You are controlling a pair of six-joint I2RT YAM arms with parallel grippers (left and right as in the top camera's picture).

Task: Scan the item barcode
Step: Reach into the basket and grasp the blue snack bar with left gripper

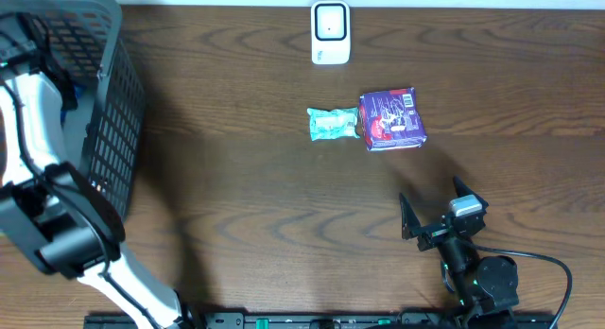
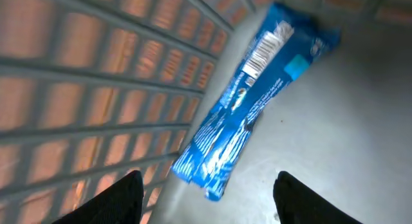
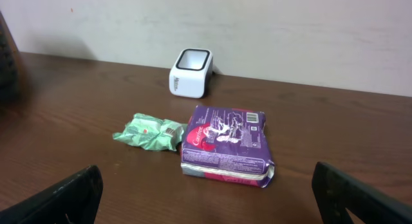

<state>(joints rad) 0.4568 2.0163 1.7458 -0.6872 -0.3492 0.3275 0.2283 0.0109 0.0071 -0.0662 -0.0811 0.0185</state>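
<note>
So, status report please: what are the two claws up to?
Left gripper open inside basket, over blue packet, not gripping. Right gripper open, empty, facing purple pack and green packet. Nothing covering scanner.

Bare table lies between the right gripper and the purple pack, which blocks the way straight ahead. A green packet touches the pack's left side. The scanner stands farther back, with a gap between. Inside the basket, the mesh wall hems in the left gripper on its left. A blue packet lies along that wall, and the basket floor to its right is bare.
</note>
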